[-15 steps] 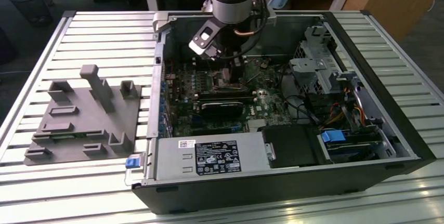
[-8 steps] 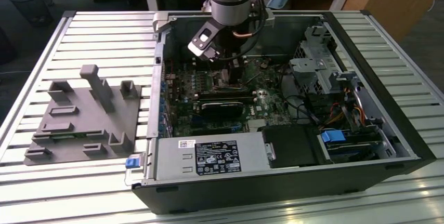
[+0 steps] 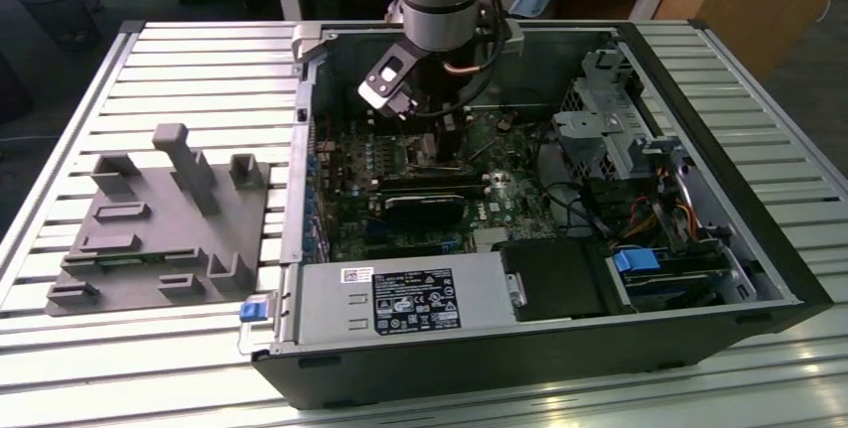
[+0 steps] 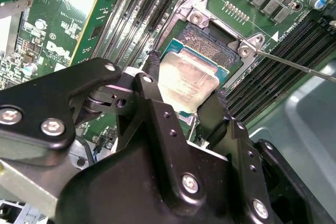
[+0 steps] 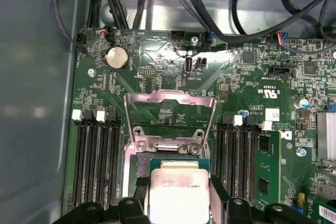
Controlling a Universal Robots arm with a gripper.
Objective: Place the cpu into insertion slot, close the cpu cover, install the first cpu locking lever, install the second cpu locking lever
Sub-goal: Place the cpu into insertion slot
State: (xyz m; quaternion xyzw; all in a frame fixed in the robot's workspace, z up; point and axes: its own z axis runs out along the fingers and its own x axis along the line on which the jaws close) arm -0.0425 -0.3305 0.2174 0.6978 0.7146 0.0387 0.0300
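The end effector (image 4: pixel 185 80) is gripping the cpu (image 4: pixel 191 72) by opposite edges, keeping it level over the insertion slot (image 4: pixel 202 38), with the cpu cover (image 5: pixel 169 97) lying flipped open to leave access.

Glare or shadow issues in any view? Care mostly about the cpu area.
Exterior view: table slats glare white, motherboard sits in shade inside the case. Second wrist view: cpu face shows a pale sheen. First wrist view: even light, cpu cover reflects softly.
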